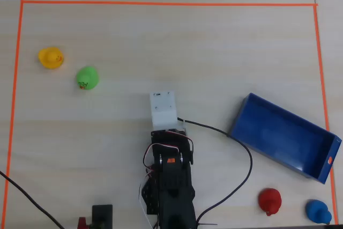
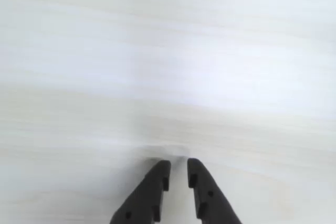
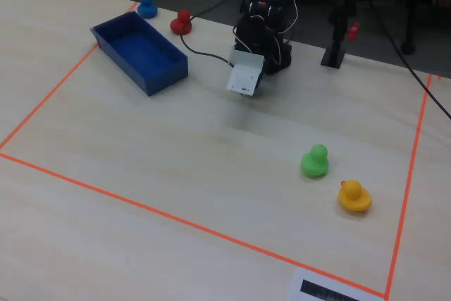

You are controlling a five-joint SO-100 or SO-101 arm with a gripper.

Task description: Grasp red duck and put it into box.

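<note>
Gripper (image 2: 178, 169) points down at bare table (image 2: 168, 66) in the wrist view, its two dark fingers parted by only a narrow gap and holding nothing. In the overhead view the arm (image 1: 170, 186) rises from the bottom edge near the middle, with a white wrist block (image 1: 163, 110) at its far end.

An orange tape line (image 1: 166, 4) frames the working area on the top, left and right sides in the overhead view; most of the wood inside it is open, especially the middle and upper part.

One red duck (image 1: 269, 201) sits near the bottom right of that view, below the box (image 1: 284, 138) and apart from it, with one blue duck (image 1: 318, 211) just to its right. The box, a long blue tray set at an angle, lies to the right of the arm with nothing visible inside; a small orange mark shows at its lower right end. A black cable (image 1: 236, 148) loops across the table between the arm and the box, passing close to the box's left corner and curving down to the left of the red duck.

One green duck (image 1: 87, 78) and one yellow duck (image 1: 51, 57) stand near each other at the upper left, well apart from the arm. That makes four ducks and one box.
</note>
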